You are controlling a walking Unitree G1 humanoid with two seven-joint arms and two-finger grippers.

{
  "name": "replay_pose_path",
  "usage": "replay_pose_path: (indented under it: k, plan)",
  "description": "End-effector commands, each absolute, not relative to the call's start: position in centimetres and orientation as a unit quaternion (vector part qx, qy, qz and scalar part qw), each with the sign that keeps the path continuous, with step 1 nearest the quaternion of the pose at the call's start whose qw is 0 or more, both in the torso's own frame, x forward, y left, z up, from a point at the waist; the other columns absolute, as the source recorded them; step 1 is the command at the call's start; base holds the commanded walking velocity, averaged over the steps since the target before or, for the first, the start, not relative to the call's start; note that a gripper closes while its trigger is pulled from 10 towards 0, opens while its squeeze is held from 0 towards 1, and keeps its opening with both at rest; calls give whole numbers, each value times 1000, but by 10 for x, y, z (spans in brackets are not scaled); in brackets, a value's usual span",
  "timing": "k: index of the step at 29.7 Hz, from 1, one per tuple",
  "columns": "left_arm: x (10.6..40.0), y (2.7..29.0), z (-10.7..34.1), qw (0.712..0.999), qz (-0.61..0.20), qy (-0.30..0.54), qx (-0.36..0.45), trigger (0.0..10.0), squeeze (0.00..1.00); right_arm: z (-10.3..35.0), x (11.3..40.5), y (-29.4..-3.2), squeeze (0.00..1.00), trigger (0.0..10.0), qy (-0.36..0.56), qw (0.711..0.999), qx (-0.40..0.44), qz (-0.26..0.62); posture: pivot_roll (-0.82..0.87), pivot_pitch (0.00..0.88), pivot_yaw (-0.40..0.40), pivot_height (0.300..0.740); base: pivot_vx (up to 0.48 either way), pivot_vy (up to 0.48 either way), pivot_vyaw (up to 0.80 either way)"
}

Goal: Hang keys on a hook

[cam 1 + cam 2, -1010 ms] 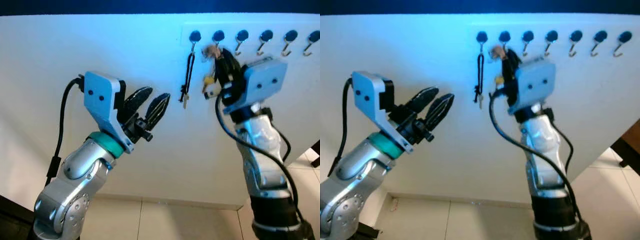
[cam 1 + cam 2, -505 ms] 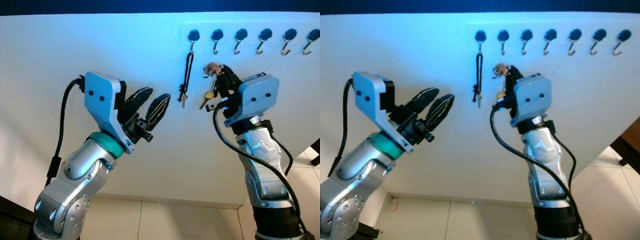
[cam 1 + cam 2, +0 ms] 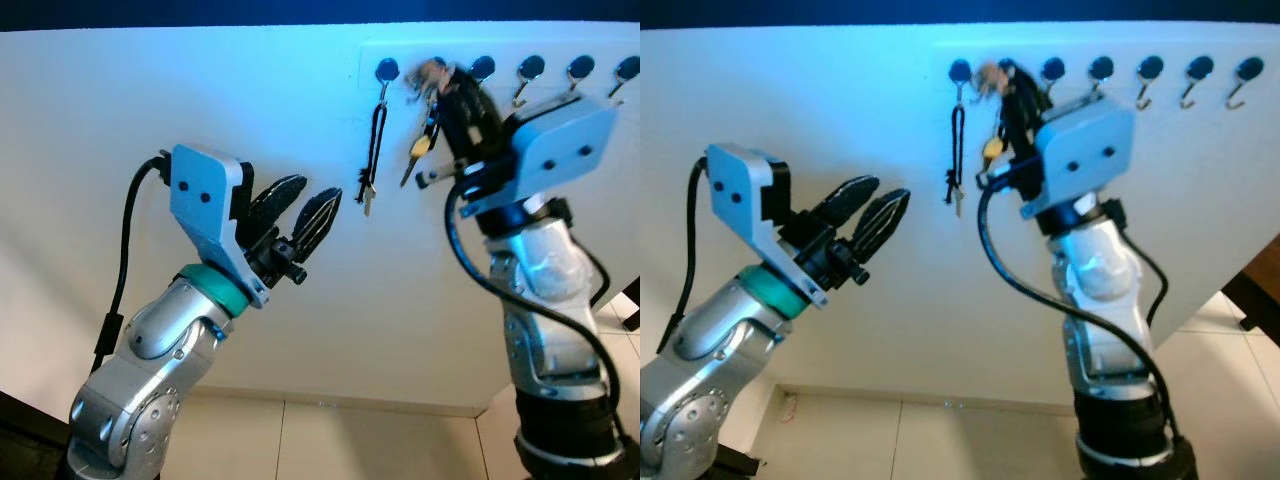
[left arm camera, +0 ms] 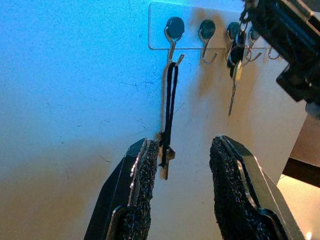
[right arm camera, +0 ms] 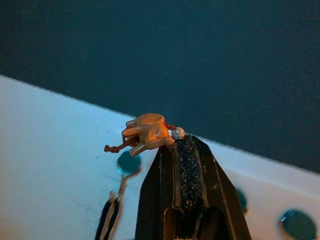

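My right gripper is raised against the white wall, shut on a bunch of keys with a tan charm. The charm is level with the second hook of the hook rail, and the keys dangle just below the fingers. On the first hook hangs a black lanyard with a small key. My left gripper is held open lower and to the left of that lanyard, with nothing between its fingers. In the left wrist view the lanyard key hangs beyond the fingertips.
Several bare hooks run along the rail to the right of my right gripper. Pale floor tiles lie below the wall. A dark piece of furniture stands at the far right.
My right gripper dipped half a second ago and has now risen with the keys, bringing the charm up to the second hook. The left arm has stayed still.
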State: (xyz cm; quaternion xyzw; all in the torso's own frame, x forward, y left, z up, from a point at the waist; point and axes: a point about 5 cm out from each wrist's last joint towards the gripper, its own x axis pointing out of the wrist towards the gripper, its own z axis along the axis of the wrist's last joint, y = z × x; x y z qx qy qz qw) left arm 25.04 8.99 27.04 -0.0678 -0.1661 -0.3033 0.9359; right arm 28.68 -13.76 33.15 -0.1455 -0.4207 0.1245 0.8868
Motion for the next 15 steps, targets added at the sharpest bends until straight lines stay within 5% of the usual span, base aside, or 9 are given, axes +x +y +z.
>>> replay_pose_path:
  k: [1, 15]
  plan:
    - [251, 88, 269, 935, -309, -160, -68, 10000, 0, 334, 286, -138, 0, 10000, -425, 886, -141, 124, -113, 51, 132, 740, 0, 0, 0]
    - [250, 89, 270, 936, -307, -161, -66, 10000, 0, 345, 302, -137, 0, 10000, -426, 887, -145, 106, -91, 52, 127, 740, 0, 0, 0]
